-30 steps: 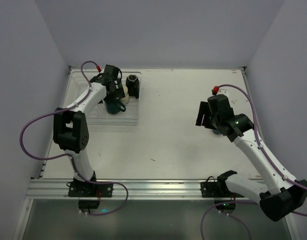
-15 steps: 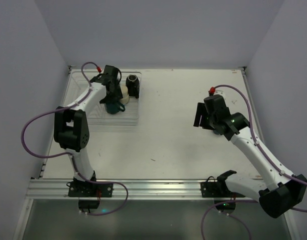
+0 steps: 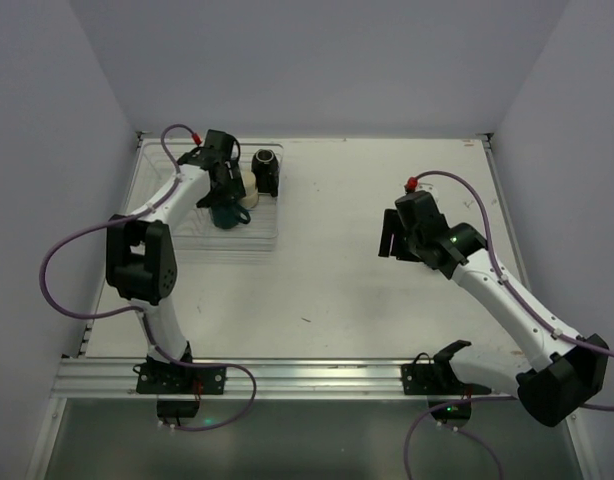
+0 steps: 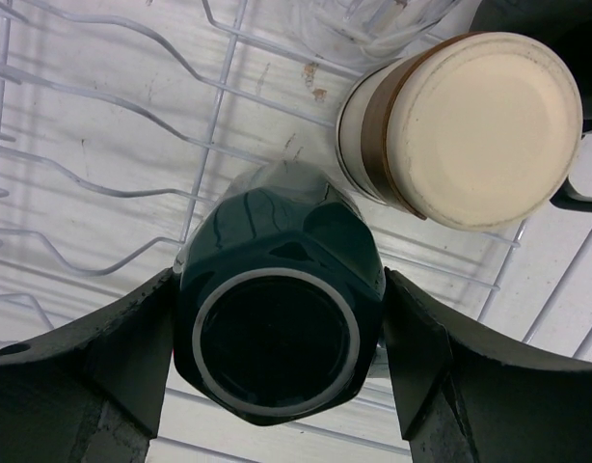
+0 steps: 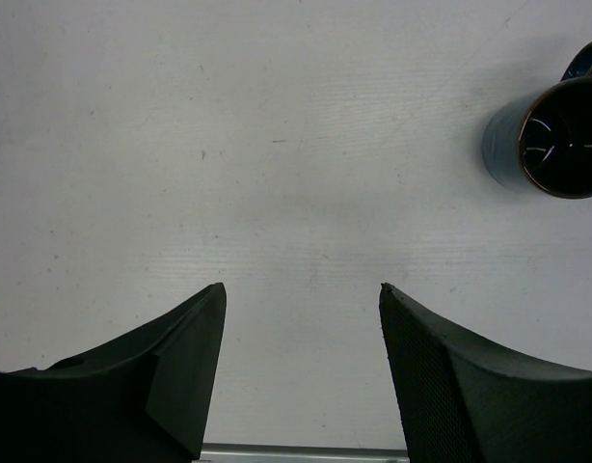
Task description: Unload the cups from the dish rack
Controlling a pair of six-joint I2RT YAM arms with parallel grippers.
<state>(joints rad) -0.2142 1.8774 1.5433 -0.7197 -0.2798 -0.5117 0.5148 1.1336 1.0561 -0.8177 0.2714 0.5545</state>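
The left gripper (image 4: pixel 279 287) is positioned inside the clear ribbed plastic dish rack (image 4: pixel 74 106), which is located at the far left corner of the white table (image 3: pixel 347 290). Its two fingers are pressed against opposite sides of the dark teal faceted cup (image 4: pixel 277 333), so this cup is clamped; it is inverted, with the base ring turned towards the wrist camera. The cream cup with a brown band (image 4: pixel 474 121) is seated upside down just beside it, with the clear plastic cup (image 4: pixel 392 14) and the black mug (image 3: pixel 266 172) beyond. The right gripper (image 5: pixel 301 294) is held over bare table, fingers spread, nothing between them. The blue glazed cup (image 5: pixel 551 140) is stood upright on the table, apart from that gripper.
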